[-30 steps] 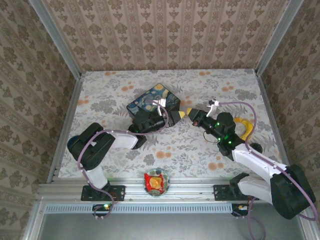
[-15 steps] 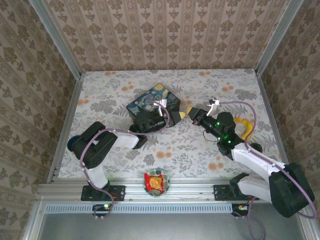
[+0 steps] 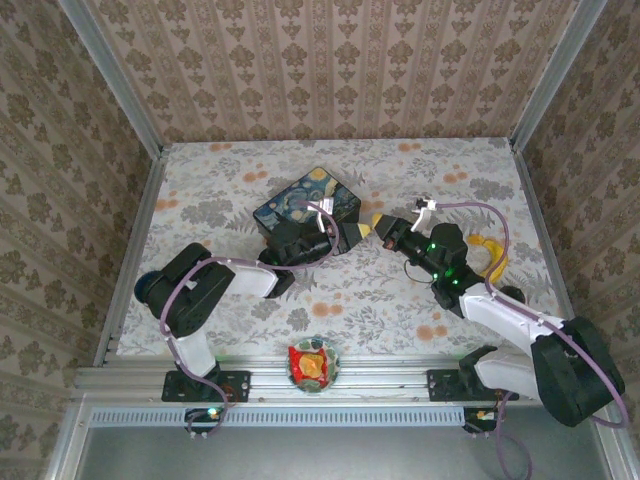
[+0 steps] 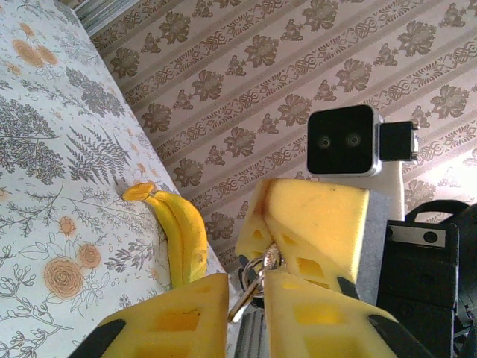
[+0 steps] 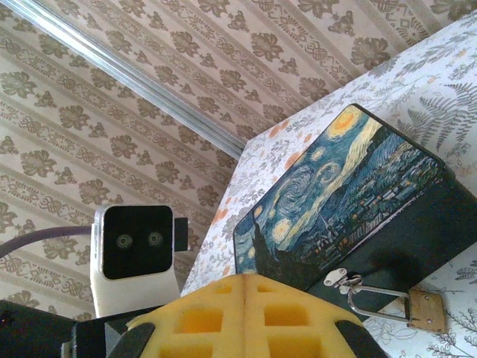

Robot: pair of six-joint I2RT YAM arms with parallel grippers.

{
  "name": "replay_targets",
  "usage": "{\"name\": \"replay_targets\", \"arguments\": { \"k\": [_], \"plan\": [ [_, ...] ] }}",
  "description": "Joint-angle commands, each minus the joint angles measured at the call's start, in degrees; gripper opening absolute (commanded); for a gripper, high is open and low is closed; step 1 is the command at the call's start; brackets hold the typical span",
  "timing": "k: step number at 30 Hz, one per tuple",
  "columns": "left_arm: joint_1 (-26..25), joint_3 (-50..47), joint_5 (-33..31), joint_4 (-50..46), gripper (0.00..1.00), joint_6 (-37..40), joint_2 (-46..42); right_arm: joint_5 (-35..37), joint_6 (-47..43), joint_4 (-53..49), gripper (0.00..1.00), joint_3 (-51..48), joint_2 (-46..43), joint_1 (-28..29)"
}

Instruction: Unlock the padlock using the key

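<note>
- Two hands on one counter (image 3: 220,170): left hand (image 3: 346,236) and right hand (image 3: 383,228), tip to tip near the middle, almost touching.
- Right hand: pads pressed flat together, clamped on the ring end of the key (image 4: 248,292), with the metal dangling out below the tips.
- Left hand: pads a narrow slot apart, with the key blade hanging in that slot; cannot tell whether actually pinched.
- One key counted for sure on one ring; more on the ring possible, too small to tell.
- One padlock (image 5: 425,311): small brass body, thin silver shackle hooked through the clasp on the front of the tin, straight ahead of the right hand and low, sticking out sideways from the tin wall.
- One painted tin (image 3: 300,205), swirling night sky on the lid, lid down, just beyond the left hand on its outer side.
- One banana (image 3: 487,248), well out past the right hand's wrist, beside the right arm.
- One small bowl (image 3: 313,388) with red and orange contents, on the near rail behind both hands, well apart from them.
- Edges: three patterned walls closing the far, left and right sides; metal rail along the near side.
- Open room: broad bare counter beyond both hands up to the far wall, more left of the left arm and in the near strip below the hands; tight only at the tin and at the meeting fingertips.
</note>
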Motion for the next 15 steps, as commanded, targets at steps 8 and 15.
{"name": "replay_targets", "arguments": {
  "k": [8, 15],
  "plan": [
    [0.6, 0.65, 0.32, 2.02, 0.01, -0.1, -2.0, -0.81, 0.24, 2.01, 0.0, -1.27, 0.53, -0.27],
    [2.44, -0.09, 3.38, 0.85, 0.0, -0.03, -3.81, -1.15, -0.84, -1.42, 0.0, -0.66, -0.59, -0.63]
  ]
}}
